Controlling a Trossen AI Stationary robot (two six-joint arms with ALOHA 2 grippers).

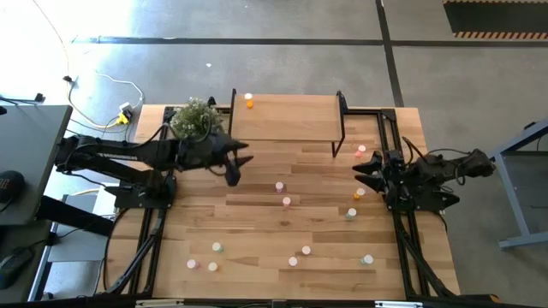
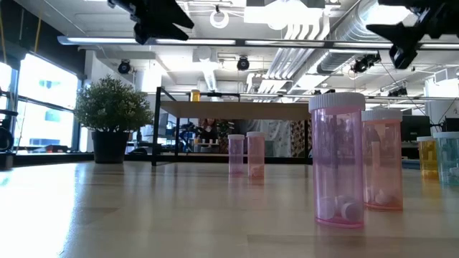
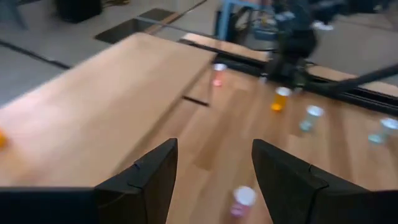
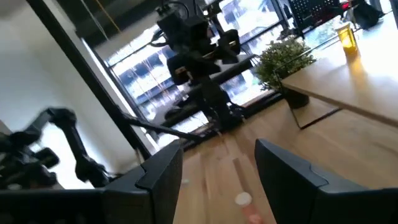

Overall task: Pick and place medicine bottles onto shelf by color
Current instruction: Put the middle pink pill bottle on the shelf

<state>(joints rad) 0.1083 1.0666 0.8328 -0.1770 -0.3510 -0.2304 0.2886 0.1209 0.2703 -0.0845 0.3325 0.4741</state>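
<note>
Beside the shelf (image 1: pixel 287 118), left gripper (image 1: pixel 235 169) hangs empty with fingers spread, not over a pink bottle (image 3: pixel 241 200); centre before closing.

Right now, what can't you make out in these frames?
- High view: left gripper is dark; fine detail of fingers unresolved.
- High view: medicine bottles too small to tell pink shades.
- Low view: both grippers cut off by the top edge.
- Left wrist view: motion blur smears the shelf.

No text, label, brand, number or sign can be read anywhere, not even on the medicine bottles (image 2: pixel 338 159).
</note>
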